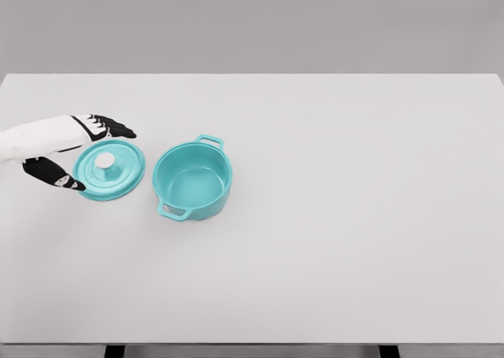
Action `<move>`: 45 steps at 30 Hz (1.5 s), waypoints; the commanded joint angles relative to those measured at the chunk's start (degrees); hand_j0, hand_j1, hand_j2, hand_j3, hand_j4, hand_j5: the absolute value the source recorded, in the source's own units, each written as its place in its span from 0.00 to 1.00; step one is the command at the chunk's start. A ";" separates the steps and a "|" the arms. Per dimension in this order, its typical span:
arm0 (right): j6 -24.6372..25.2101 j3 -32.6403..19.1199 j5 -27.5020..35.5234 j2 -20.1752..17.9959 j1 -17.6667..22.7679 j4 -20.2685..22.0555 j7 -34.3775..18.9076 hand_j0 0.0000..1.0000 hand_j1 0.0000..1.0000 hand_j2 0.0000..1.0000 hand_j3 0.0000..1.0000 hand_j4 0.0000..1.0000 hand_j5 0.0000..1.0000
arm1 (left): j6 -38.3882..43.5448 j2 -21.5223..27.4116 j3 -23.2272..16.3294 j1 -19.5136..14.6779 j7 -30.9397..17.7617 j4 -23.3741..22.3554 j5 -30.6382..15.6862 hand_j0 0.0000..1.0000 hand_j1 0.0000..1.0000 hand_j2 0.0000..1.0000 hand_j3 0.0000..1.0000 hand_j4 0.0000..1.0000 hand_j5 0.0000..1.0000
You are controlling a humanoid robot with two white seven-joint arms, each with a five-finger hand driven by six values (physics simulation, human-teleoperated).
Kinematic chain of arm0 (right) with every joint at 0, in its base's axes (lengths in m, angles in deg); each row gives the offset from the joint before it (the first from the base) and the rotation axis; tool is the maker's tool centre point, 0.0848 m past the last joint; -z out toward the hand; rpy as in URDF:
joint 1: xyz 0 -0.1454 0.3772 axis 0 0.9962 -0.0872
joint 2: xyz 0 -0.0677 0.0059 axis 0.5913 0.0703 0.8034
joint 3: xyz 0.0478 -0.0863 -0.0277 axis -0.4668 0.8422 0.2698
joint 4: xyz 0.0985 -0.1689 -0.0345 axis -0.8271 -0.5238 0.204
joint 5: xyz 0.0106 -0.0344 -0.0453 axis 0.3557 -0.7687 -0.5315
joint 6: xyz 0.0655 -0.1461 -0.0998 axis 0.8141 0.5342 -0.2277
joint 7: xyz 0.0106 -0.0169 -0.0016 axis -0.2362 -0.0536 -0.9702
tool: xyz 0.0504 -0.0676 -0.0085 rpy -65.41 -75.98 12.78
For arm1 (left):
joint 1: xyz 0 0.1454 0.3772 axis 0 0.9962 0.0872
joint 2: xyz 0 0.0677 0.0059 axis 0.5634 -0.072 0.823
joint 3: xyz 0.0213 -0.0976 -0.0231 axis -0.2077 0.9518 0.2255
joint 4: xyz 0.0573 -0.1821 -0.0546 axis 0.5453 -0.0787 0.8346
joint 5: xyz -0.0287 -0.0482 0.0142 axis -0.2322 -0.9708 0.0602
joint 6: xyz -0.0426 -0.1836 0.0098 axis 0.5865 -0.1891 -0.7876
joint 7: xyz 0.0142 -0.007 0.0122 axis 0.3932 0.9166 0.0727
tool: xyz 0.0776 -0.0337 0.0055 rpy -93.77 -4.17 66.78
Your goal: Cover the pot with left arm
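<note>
Our fingers [110,127] are spreading wide around the lid [109,169] — the black-tipped digits reaching over its far edge, the thumb [55,175] lying at its near left edge. We are not gripping it; whether the tips are touching the rim we cannot tell, so our left hand [75,142] is reading as released, holding nothing. The lid is lying flat on the white worktop [339,216], a teal disc with a pale round knob [105,161] at its centre. Just beside it, to its right, the pot [192,179] is sitting upright and uncovered — the same teal, round, with two loop handles, one at the far right and one at the near left.
</note>
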 commanded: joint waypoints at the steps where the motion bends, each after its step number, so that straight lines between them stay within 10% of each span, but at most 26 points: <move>1: 0.05 0.00 0.10 0.00 0.35 -0.30 0.04 1.00 1.00 1.00 1.00 1.00 1.00 | 0.15 -0.01 -0.04 -0.09 -0.03 -0.07 -0.55 1.00 1.00 1.00 1.00 1.00 1.00; 11: 0.05 -0.17 0.10 0.00 0.35 -0.39 0.04 1.00 1.00 1.00 1.00 1.00 1.00 | 0.15 -8.44 4.26 -0.44 0.67 -6.22 -8.02 1.00 1.00 1.00 1.00 1.00 1.00; 14: 0.05 -0.17 0.10 0.00 0.35 -0.39 0.04 1.00 1.00 1.00 1.00 1.00 1.00 | 0.15 -5.38 -3.03 2.20 1.02 -6.93 -27.70 1.00 1.00 1.00 1.00 1.00 1.00; 17: 0.05 -0.17 0.10 0.00 0.35 -0.39 0.04 1.00 1.00 1.00 1.00 1.00 1.00 | 0.15 -2.56 -6.02 2.11 0.76 -10.26 -35.36 1.00 1.00 1.00 1.00 1.00 1.00; 27: 0.05 -0.17 0.10 0.00 0.35 -0.39 0.04 1.00 1.00 1.00 1.00 1.00 1.00 | 0.15 -6.86 -7.95 -2.81 0.94 -20.37 -16.11 1.00 1.00 1.00 1.00 1.00 1.00; 34: 0.05 -0.17 0.10 0.00 0.35 -0.39 0.04 1.00 1.00 1.00 1.00 1.00 1.00 | 0.15 -9.59 -8.04 -4.48 0.85 -24.85 -15.58 0.73 0.73 0.73 0.73 0.73 0.73; 45: 0.05 -0.17 0.10 0.00 0.35 -0.39 0.04 1.00 1.00 1.00 1.00 1.00 1.00 | 0.15 -9.76 -8.13 -4.57 0.76 -26.44 -14.26 0.74 0.74 0.74 0.74 0.74 0.74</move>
